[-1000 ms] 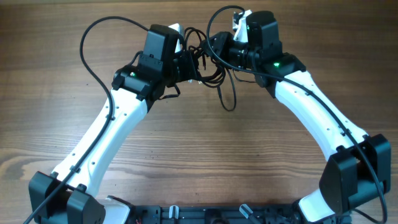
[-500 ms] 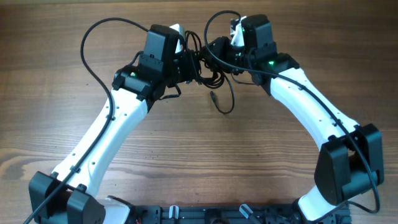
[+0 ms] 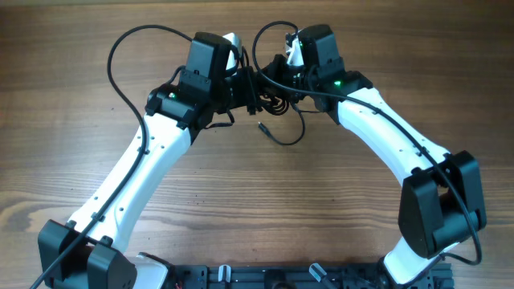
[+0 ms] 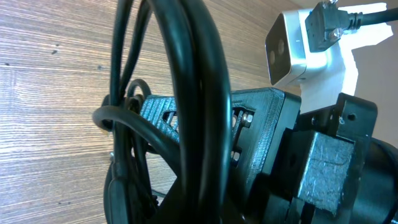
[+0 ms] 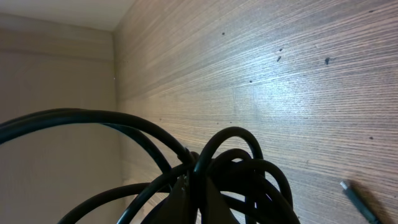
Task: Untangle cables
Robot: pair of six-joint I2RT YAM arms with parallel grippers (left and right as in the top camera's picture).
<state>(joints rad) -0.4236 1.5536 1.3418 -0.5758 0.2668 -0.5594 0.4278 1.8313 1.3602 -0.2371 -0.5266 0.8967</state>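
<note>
Where both arms meet at upper centre of the overhead view, bare wooden tabletop (image 3: 337, 201) spreads all around. Left arm (image 3: 136, 168) reaches up from lower left, right arm (image 3: 385, 136) from lower right. Left gripper (image 3: 245, 84): jaws together, clamped on the cables (image 3: 271, 103). Right gripper (image 3: 279, 76): jaws together on the same black tangle, loops converging at its fingers in the right wrist view. Bundle sits between the two grippers. One loose strand (image 3: 289, 138) curls below it, and its small plug end (image 3: 262, 126) lies on the tabletop.
</note>
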